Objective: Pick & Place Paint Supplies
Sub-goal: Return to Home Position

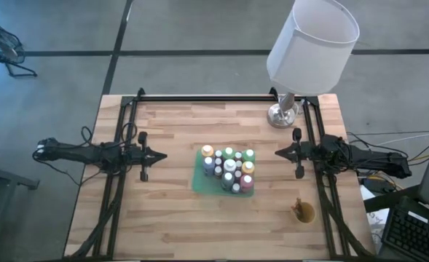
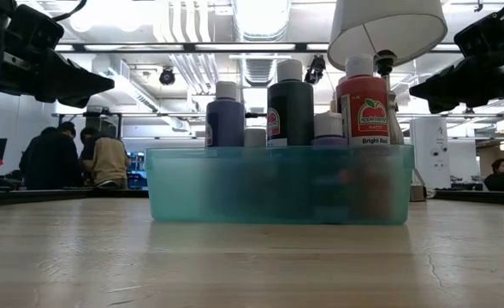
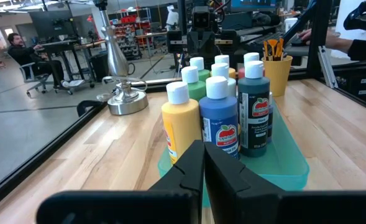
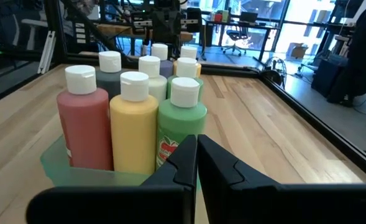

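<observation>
Left wrist view, unlike low view, shows brushes in cup (left hand, right hand closed).

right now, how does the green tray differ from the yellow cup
The green tray is rectangular and sits mid-table; the yellow cup is round and stands off toward the right arm's side. The tray holds upright paint bottles; the cup holds brushes. The tray has the wider footprint. Both rest on the wooden table, and both are loaded.
</observation>
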Tool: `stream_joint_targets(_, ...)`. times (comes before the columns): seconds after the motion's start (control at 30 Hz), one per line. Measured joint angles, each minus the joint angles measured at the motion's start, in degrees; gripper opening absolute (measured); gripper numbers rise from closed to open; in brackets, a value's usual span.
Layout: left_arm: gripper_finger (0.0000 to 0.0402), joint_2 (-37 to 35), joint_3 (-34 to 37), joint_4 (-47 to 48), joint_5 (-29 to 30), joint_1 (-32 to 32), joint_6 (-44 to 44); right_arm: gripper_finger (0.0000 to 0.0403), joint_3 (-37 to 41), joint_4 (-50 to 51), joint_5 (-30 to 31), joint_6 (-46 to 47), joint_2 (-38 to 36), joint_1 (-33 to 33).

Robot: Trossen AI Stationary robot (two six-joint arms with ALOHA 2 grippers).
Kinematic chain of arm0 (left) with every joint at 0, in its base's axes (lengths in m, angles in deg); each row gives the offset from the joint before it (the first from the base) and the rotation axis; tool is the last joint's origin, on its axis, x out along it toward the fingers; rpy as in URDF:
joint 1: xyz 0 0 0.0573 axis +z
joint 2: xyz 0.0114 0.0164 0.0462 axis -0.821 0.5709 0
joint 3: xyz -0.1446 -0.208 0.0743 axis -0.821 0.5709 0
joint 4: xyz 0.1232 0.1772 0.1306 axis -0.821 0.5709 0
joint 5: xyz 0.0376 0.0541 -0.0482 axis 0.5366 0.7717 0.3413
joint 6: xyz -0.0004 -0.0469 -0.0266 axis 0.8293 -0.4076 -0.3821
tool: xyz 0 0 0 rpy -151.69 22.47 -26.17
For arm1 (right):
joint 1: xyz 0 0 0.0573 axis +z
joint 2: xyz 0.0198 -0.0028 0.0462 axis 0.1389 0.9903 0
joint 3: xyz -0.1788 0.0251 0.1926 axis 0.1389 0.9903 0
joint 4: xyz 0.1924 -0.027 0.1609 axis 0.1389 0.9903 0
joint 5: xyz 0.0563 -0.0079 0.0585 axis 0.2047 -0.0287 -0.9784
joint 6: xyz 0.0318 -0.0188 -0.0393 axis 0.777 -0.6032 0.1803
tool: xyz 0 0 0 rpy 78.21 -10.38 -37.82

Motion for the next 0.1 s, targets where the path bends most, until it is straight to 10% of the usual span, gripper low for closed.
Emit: stream_joint_targets(0.1, 0.0016, -0.02, 0.0, -0.02, -0.01, 0.02, 0.0, 0.0008, 0.0, -0.01, -0.01, 0.0, 0.0, 0.0)
